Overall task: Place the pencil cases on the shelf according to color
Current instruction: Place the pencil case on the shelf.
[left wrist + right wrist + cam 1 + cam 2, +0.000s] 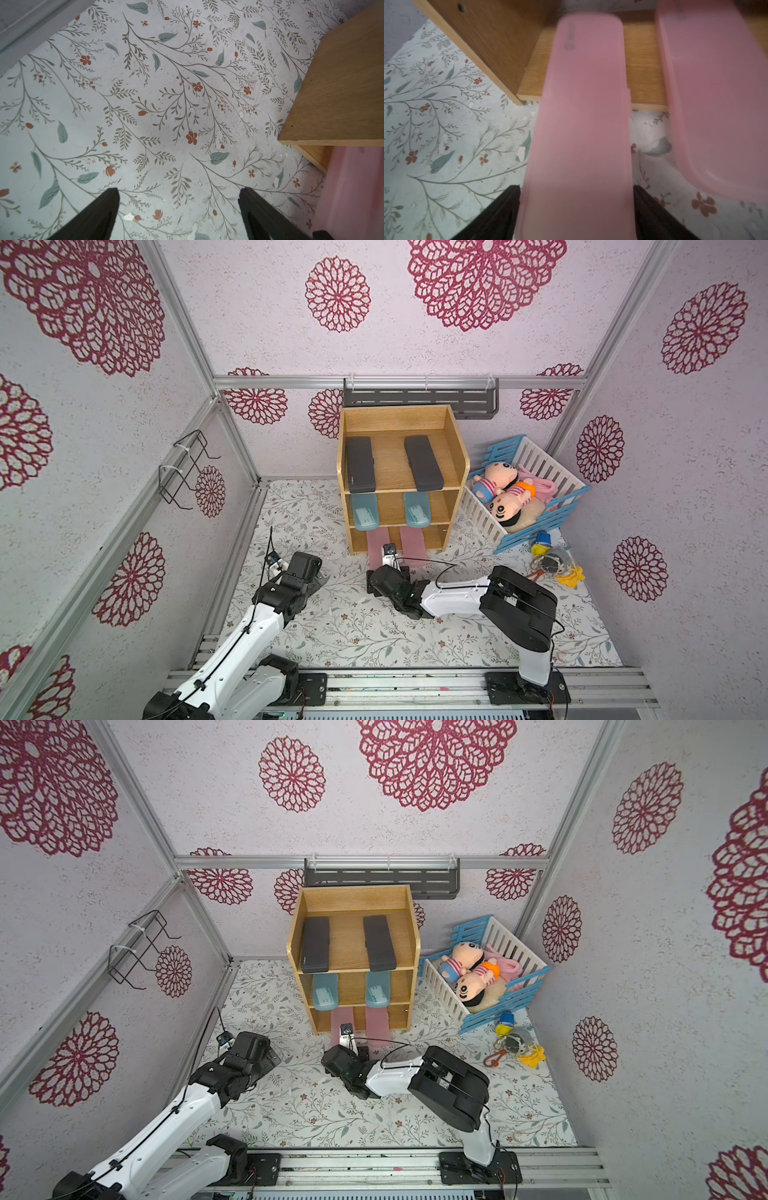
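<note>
The light-wood shelf (457,439) holds two black pencil cases (360,464) (423,464) on its top tier and two teal ones (365,512) (417,510) on the middle tier. Two pink cases (379,545) (411,545) stick out of the bottom tier onto the table. My right gripper (576,187) is open, its fingers (500,212) flanking the near end of the left pink case (581,124), which looks blurred. The other pink case (716,104) lies beside it. My left gripper (178,189) is open and empty over the floral table, left of the shelf (342,83).
A blue-and-white crate (536,526) with plush dolls stands right of the shelf, with small toys (555,564) in front of it. A grey slotted rack (419,398) hangs on the back wall. A black wire holder (187,468) hangs on the left wall.
</note>
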You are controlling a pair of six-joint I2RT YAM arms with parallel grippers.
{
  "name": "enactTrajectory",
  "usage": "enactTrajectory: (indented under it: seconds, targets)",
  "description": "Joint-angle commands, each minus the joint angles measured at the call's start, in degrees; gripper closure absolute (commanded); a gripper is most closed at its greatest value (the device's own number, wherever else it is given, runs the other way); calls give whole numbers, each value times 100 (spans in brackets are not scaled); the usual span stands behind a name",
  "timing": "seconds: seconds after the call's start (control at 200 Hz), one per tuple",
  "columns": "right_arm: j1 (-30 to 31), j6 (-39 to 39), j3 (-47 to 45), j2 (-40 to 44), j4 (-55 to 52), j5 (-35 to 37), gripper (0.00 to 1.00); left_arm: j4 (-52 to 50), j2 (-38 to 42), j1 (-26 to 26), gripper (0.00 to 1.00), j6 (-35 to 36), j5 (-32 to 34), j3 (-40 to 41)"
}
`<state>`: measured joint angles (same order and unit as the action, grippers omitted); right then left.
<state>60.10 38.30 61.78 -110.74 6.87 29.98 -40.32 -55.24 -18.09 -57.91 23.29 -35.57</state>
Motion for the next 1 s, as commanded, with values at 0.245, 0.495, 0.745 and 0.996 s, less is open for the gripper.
enactTrajectory:
  seconds: [0.245, 0.495, 0.745, 0.996]
  targets:
    - [88, -16, -130, 861, -738, 173, 1, 128, 61, 73, 3, 96, -10, 125]
    - [304, 162, -910, 1556, -1140, -56, 30, 142, 180, 82, 3, 78, -18, 239]
    - [265, -129, -651, 678, -722, -670, 51, 350, 128, 79, 3, 16, -157, 358]
    - [-75, -247, -233, 148, -488, -580, 50, 338, 172, 78, 3, 33, -171, 369]
